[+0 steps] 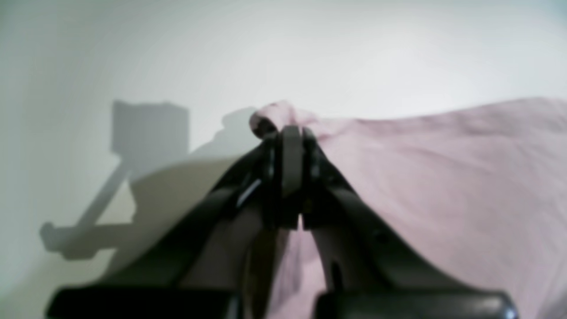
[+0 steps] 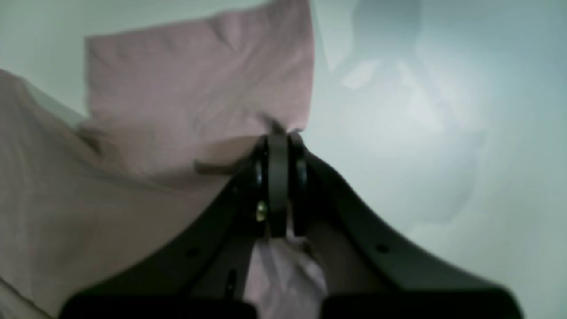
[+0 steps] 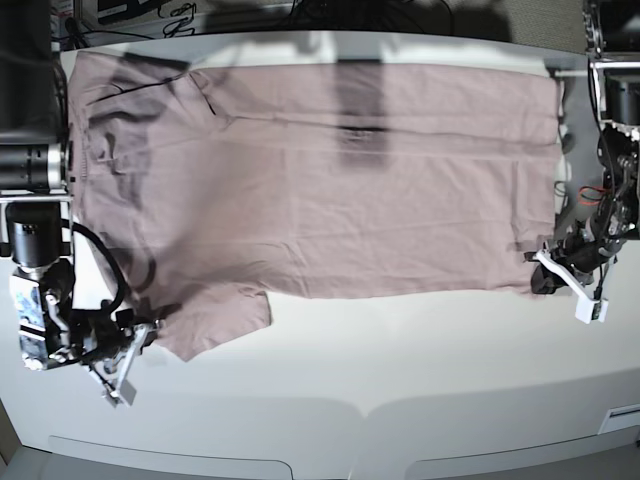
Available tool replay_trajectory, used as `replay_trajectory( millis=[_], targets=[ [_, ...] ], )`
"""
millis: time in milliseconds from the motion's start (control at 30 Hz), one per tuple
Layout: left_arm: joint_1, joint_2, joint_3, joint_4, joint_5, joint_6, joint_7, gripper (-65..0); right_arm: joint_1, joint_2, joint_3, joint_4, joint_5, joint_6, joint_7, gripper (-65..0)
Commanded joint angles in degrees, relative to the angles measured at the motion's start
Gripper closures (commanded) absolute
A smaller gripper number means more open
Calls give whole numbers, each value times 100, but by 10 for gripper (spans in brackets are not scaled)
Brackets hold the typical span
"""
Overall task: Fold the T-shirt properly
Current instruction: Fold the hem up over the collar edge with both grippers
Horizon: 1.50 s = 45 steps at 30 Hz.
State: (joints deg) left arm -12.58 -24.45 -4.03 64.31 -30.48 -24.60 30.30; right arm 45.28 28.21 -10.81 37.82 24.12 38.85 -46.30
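The pink-mauve T-shirt [image 3: 330,180] lies spread flat across the white table [image 3: 400,380], with a short sleeve [image 3: 215,320] pointing toward the near edge at the left. In the base view my left gripper [image 3: 538,282] sits at the shirt's near right corner. The left wrist view shows this gripper [image 1: 290,133] shut on a small bunched fold of the T-shirt [image 1: 443,177]. My right gripper [image 3: 155,335] is at the sleeve's edge, short of its outer corner. Seen from the right wrist, that gripper [image 2: 278,137] is shut on the sleeve's edge [image 2: 177,97], with cloth tucked between the fingers.
Dark cables and equipment [image 3: 130,15] line the table's far edge at the left. Arm bases stand at the left side [image 3: 30,170] and the right side [image 3: 615,100]. Bare white table runs along the near side below the shirt.
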Motion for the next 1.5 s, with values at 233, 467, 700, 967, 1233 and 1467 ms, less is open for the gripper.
replay_trajectory(
  millis=[233, 467, 700, 967, 1233, 1467],
  targets=[
    [979, -470, -57, 1521, -48, 592, -160, 0, -1104, 820, 35, 2164, 1252, -173, -328, 0],
    [1880, -492, -769, 2376, -72, 664, -160, 0, -2522, 1386, 131, 3995, 1733, -796, -334, 0],
    [2809, -496, -1379, 3060, -131, 562, -160, 0, -3812, 1416, 1292, 5163, 1716, -933, -415, 0],
    [3534, -494, -1394, 3694, -107, 555, -118, 0, -5300, 1416, 2625, 6054, 1993, -931, -428, 0],
    [4085, -492, -1394, 3832, -105, 555, -26, 0, -6299, 1051, 3716, 6135, 2479, -503, -428, 0],
    [4503, -474, -1394, 3832, 219, 555, -35, 0, -6784, 326, 3985, 6131, 2061, -109, -258, 0]
  ],
)
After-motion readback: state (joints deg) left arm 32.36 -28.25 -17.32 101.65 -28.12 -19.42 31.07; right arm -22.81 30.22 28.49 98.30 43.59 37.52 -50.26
